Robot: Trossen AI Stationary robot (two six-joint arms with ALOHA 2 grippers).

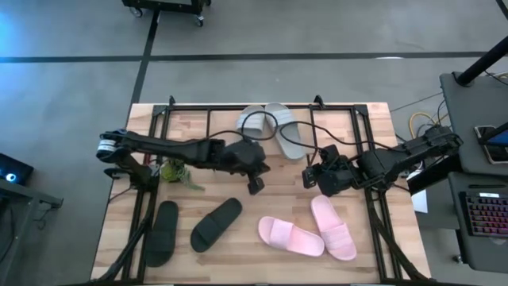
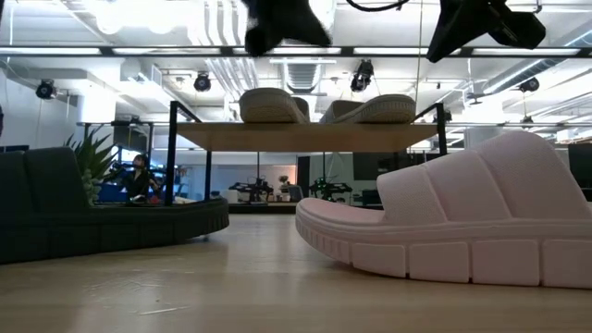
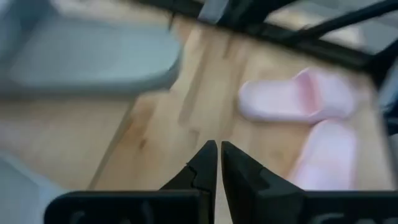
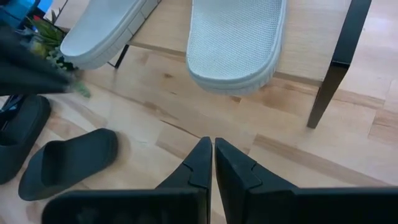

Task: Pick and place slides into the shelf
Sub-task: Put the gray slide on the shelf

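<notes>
We see the wooden table (image 1: 238, 208) filling the middle of the overhead view, and in the level view the room behind it: ceiling lights, dark seating, and a person at a desk, too small to make out further. The shelf (image 1: 333, 119) stands at the table's far edge; its light top board (image 2: 305, 136) carries the two pale grey-green slides (image 1: 274, 127) side by side, their heels overhanging its front edge in the right wrist view (image 4: 236, 40). Its lower space looks bare in the level view.

The two pink slides (image 1: 313, 230) lie together at the near right, one looming large and cut off in the level view (image 2: 444, 222). The two black slides (image 1: 190, 226) lie near left.

The left gripper (image 1: 255, 184) hovers at mid-table, fingers pressed together on nothing (image 3: 217, 163). The right gripper (image 1: 311, 176) hovers just beside it, likewise clenched and empty (image 4: 211, 155). A small potted plant (image 1: 176, 172) sits partly hidden under the left arm.
</notes>
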